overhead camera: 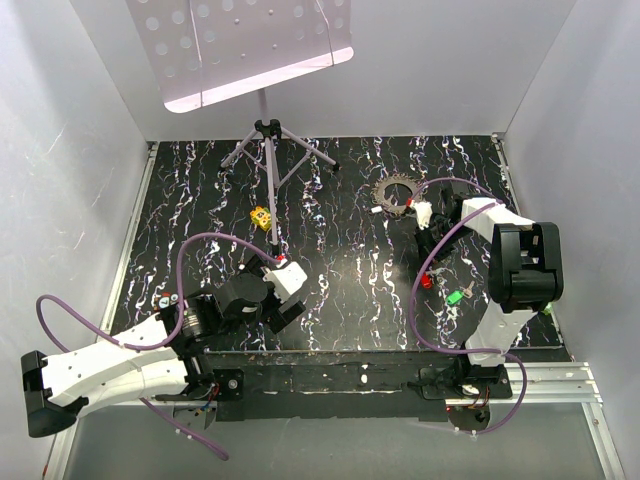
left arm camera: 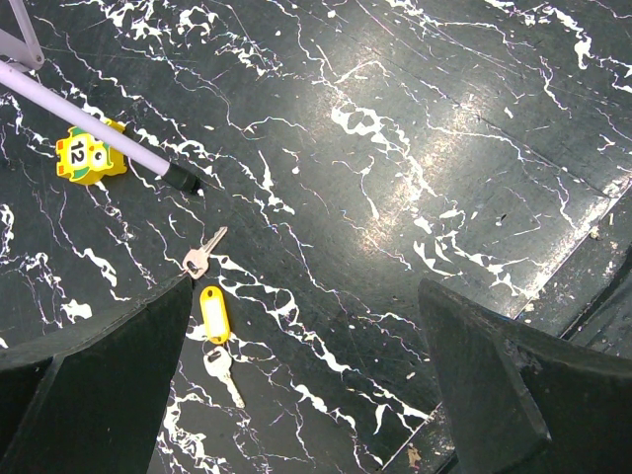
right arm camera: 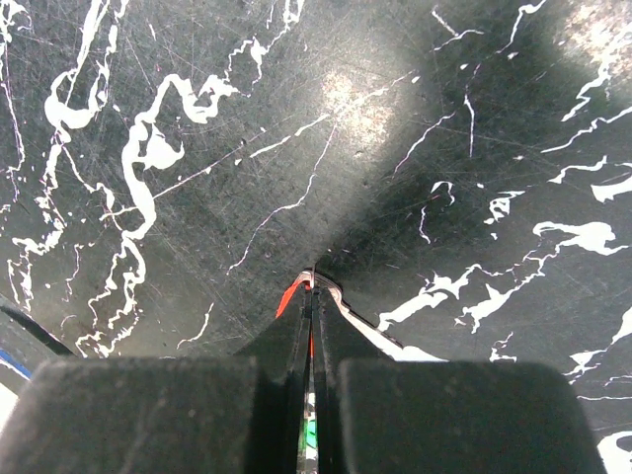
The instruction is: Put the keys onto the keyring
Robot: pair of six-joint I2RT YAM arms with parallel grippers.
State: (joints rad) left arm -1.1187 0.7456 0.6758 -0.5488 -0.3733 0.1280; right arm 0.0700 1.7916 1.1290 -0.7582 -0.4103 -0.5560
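Right gripper (right arm camera: 312, 301) is clamped on a thin red-and-silver piece (right arm camera: 332, 293), likely steadying it; left gripper (left arm camera: 304, 288) gapes wide, ready for silver keys (left arm camera: 204, 259) at its nine o'clock.

Tripod legs (overhead camera: 266, 128) span the table's (overhead camera: 350, 260) back left, a sprocket (overhead camera: 383, 192) sits back right; between lies open room.

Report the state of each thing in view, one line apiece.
Left claw: open, empty, hovering.
Right claw: shut, red sliver at its tips.
Two silver keys with yellow plastic tag: lying flat, untouched.
Green-headed key: lying flat.
Grey perforated music stand: upright.
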